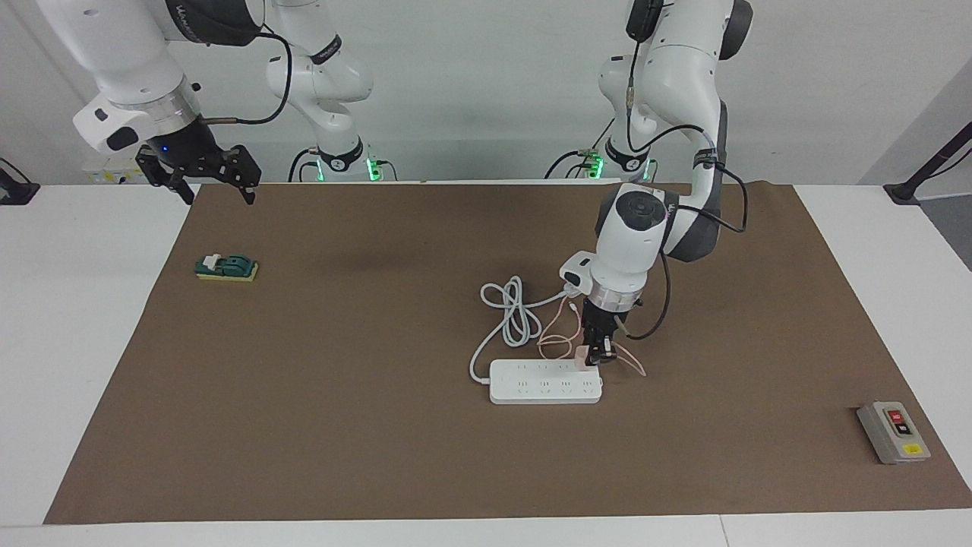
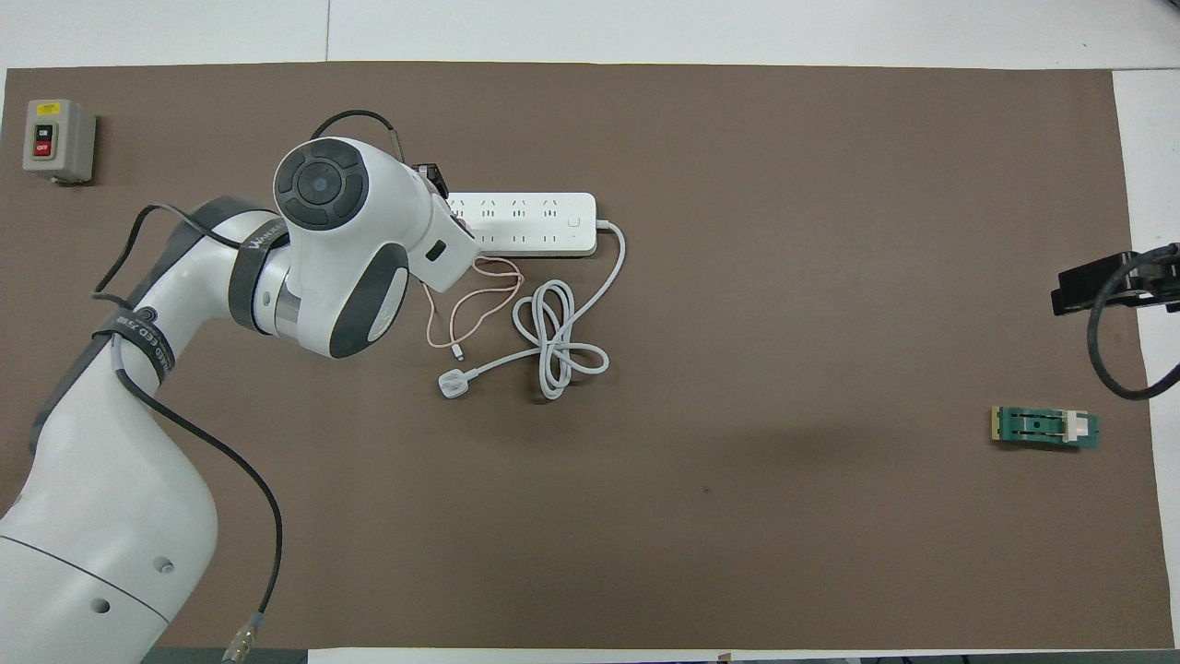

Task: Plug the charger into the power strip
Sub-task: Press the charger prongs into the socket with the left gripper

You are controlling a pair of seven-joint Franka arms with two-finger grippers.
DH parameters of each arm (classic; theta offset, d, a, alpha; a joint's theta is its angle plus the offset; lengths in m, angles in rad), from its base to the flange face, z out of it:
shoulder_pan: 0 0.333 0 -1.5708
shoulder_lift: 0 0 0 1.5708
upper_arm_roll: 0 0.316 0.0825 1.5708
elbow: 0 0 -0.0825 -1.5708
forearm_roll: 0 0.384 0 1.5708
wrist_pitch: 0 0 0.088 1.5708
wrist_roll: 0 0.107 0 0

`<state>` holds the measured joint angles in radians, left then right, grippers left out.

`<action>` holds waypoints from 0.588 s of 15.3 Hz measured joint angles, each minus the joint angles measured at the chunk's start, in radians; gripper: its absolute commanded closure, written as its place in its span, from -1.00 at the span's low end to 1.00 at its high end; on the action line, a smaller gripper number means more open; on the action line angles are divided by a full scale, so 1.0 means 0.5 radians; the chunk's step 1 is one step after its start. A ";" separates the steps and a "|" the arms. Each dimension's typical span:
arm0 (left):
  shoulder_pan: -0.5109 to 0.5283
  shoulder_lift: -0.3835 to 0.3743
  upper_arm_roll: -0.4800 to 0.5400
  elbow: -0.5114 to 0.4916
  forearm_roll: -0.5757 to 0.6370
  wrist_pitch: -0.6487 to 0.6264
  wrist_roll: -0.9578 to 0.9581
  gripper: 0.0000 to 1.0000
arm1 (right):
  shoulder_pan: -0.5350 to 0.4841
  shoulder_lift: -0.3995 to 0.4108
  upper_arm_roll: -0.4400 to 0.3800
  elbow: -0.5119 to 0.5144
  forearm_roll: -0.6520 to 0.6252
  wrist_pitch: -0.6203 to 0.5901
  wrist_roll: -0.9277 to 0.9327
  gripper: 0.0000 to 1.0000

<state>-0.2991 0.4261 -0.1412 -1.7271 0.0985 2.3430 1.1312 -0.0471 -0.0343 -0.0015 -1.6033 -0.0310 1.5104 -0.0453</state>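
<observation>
Overhead view first: the white three-pin plug [image 2: 453, 385] lies on the brown mat [image 2: 737, 516], its thick white cord [image 2: 558, 346] knotted into a loose coil just beside it and running up to the end of the power strip [image 2: 535, 224] that points toward the right arm's end of the table. The thin pink cable [image 2: 470, 309] loops on the mat between the plug and the strip. Toward the right arm's end, a green switch block [image 2: 1045, 428] on a yellow base sits well apart from everything else. The left arm reaches in over the mat and its wrist covers the strip's other end. In the facing view the left gripper [image 1: 595, 357] hangs at that end of the strip, over its edge nearer the robots, fingers closed on the pale-pink charger [image 1: 582, 356], which is at the strip's top surface; whether its prongs are in a socket cannot be told. The right gripper [image 1: 216, 182] waits raised over the middle of the mat's edge at the right arm's end, fingers spread open and holding nothing. Farthest from the robots, at the left arm's end, stands the grey button box [image 2: 58, 141] with a red switch and a yellow label.
</observation>
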 measured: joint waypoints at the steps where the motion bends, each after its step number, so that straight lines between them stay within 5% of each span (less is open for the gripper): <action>1: -0.001 -0.003 0.000 -0.004 0.000 -0.001 0.000 1.00 | 0.000 0.000 0.000 0.000 0.000 0.000 0.000 -1.00; 9: -0.005 0.001 -0.001 -0.017 0.063 -0.004 -0.008 1.00 | 0.000 0.000 0.001 0.000 0.001 -0.002 0.000 -1.00</action>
<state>-0.3017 0.4266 -0.1419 -1.7355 0.1301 2.3409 1.1273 -0.0470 -0.0343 -0.0009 -1.6033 -0.0303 1.5094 -0.0453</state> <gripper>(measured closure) 0.714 0.000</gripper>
